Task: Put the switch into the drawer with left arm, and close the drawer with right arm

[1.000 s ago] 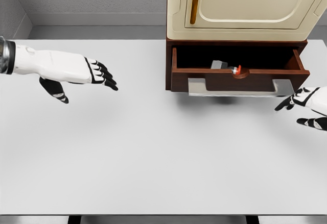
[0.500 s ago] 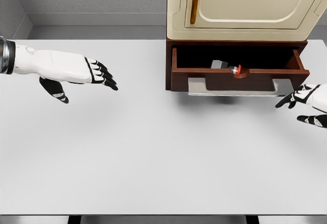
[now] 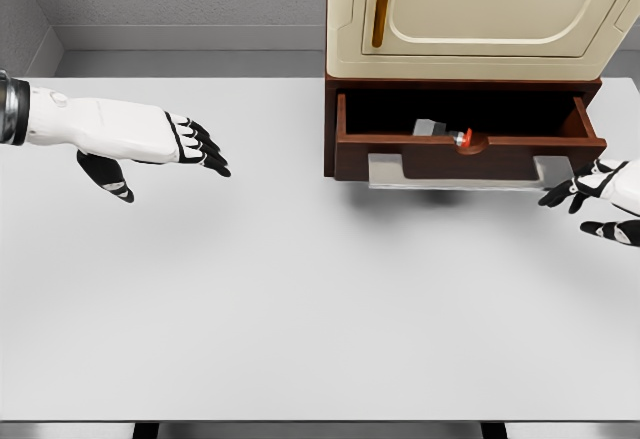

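A brown wooden drawer [image 3: 470, 158] stands pulled out at the base of a cream cabinet [image 3: 480, 14]. Inside it lies the switch [image 3: 443, 131], a small grey block with a red and white tip, near the drawer's front wall. My left hand [image 3: 190, 149] hovers over the white table far to the left, fingers spread and holding nothing. My right hand [image 3: 590, 199] is at the right edge, just below the drawer's front right corner, fingers relaxed and open, not touching the drawer front as far as I can see.
The white table [image 3: 300, 299] spans the view, with a grey wall behind. A pale grey handle bar [image 3: 470, 171] runs along the bottom of the drawer front. The cabinet's cream door is above the drawer.
My right hand has risen and drawn closer to the drawer's front right corner. The left hand, the drawer and the switch have stayed put.
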Tool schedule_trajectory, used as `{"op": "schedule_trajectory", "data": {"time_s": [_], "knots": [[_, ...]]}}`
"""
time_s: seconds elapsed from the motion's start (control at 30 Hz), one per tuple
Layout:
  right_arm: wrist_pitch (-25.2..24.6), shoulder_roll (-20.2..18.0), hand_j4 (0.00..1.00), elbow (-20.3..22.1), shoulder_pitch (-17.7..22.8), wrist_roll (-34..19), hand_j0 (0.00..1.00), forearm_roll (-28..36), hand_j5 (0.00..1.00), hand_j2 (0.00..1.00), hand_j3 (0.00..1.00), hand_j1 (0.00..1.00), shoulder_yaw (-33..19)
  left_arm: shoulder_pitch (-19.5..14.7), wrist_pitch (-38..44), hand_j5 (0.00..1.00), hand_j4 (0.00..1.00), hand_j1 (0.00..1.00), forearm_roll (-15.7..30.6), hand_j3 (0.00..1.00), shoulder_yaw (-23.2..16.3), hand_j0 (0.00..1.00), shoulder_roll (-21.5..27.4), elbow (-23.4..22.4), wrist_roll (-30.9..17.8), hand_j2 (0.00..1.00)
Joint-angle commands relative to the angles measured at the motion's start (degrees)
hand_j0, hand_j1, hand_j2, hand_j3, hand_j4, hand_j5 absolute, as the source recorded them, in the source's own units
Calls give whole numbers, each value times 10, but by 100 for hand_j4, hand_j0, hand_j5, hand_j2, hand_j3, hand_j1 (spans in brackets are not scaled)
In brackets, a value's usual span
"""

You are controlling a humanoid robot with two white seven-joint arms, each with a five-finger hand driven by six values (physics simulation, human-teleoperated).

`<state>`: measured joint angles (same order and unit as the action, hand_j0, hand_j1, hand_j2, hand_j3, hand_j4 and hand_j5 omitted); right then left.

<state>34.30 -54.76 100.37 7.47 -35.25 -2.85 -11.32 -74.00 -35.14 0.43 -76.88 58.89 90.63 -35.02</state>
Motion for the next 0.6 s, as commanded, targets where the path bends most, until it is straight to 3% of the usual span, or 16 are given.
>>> {"op": "schedule_trajectory", "data": {"time_s": [0.0,0.37,0.57], "knots": [[7,0,69,1,1,3,69,-8,69,69,69,69,2,0,1,100,100,100,3,100,1,100,0,0,0,100],[7,39,70,0,-4,3,70,-43,70,70,70,70,2,-1,1,100,100,100,3,100,1,100,0,-1,0,100],[7,39,71,1,3,3,71,-48,71,71,71,71,17,-1,1,100,100,100,3,100,2,100,0,-1,0,100]]}}
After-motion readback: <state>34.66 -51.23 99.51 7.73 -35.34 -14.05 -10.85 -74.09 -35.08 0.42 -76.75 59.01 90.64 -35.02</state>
